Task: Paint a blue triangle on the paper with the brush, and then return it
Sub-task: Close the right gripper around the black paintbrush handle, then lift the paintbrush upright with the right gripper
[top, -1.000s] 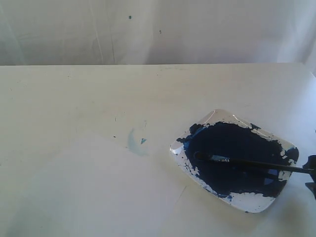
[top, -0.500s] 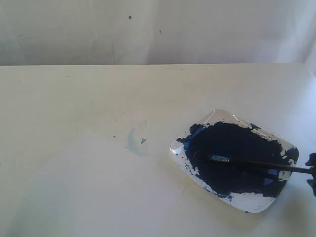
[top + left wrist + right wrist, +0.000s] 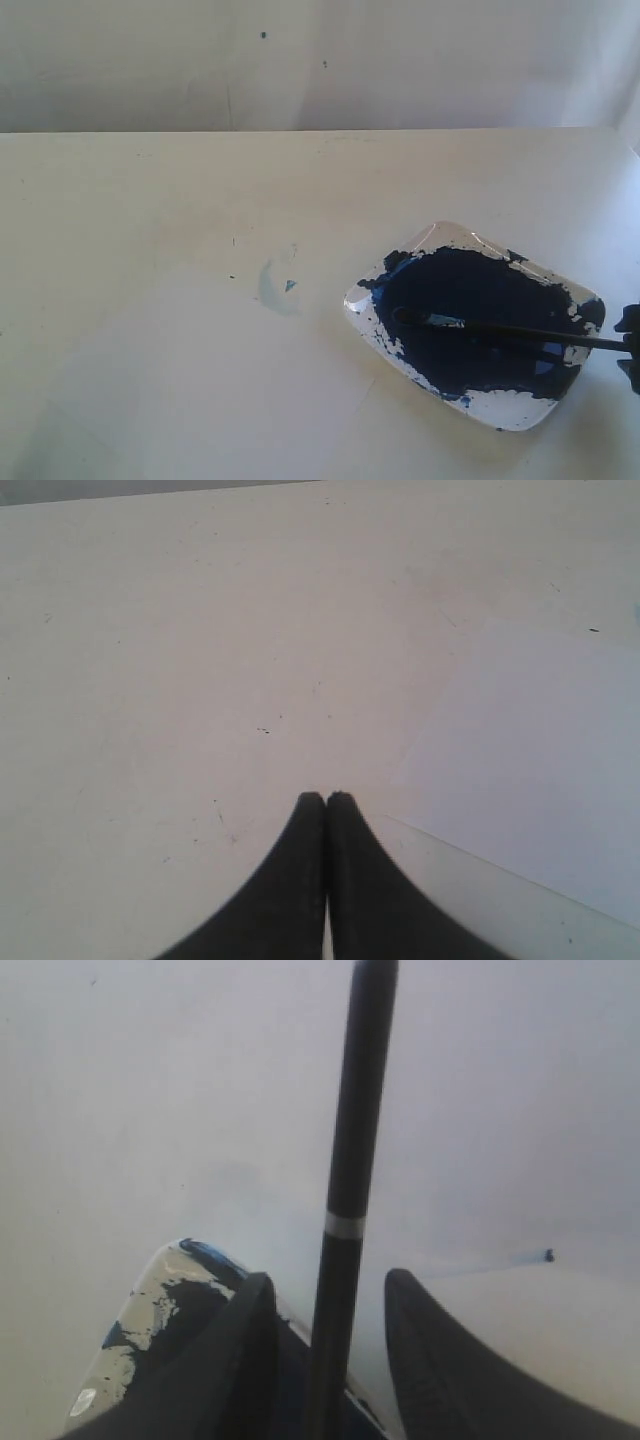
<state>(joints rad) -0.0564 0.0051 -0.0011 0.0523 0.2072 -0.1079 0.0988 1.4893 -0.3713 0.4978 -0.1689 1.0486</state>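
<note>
The brush [image 3: 500, 329] lies across a white dish of navy paint [image 3: 475, 322], its tip in the pool and its black handle pointing right. My right gripper [image 3: 632, 347] is at the handle's end, at the right edge of the exterior view. In the right wrist view the handle [image 3: 348, 1160] runs between the open jaws [image 3: 328, 1276] with a gap on each side. The paper [image 3: 220, 390] lies front left, its edges faint, and shows again [image 3: 540, 750] beside my shut, empty left gripper [image 3: 326, 798]. A small blue triangle is visible.
A faint pale-blue smudge [image 3: 270, 285] marks the table [image 3: 150, 200] left of the dish. The table's far edge meets a pale backdrop [image 3: 320, 60]. The dish rim [image 3: 150, 1290] sits right beside my right fingers.
My right gripper has shifted slightly toward the table's far edge. The brush and dish have not moved.
</note>
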